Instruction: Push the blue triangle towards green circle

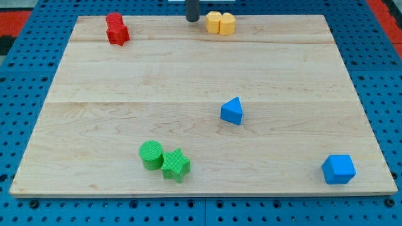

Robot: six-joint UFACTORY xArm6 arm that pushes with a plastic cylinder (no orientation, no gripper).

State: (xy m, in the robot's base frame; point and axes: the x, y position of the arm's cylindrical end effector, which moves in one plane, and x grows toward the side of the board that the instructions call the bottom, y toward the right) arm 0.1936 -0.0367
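My tip [192,19], with no claw to be seen, is being held at the desk's top edge, so the yellow blocks could be knocked.

The rod [192,10] is cropped by the view's top (only its lower end shows).

The surface [201,69] carries eight blocks. My tip [192,19] is found at the view's top edge, just left of the yellow blocks [220,23] and well apart from the blue triangle [232,111], which is set near the middle. The green circle [151,154] lies below-left of it, touching the green star [176,165]. The red blocks are placed top left, the blue cube [338,169] bottom right.
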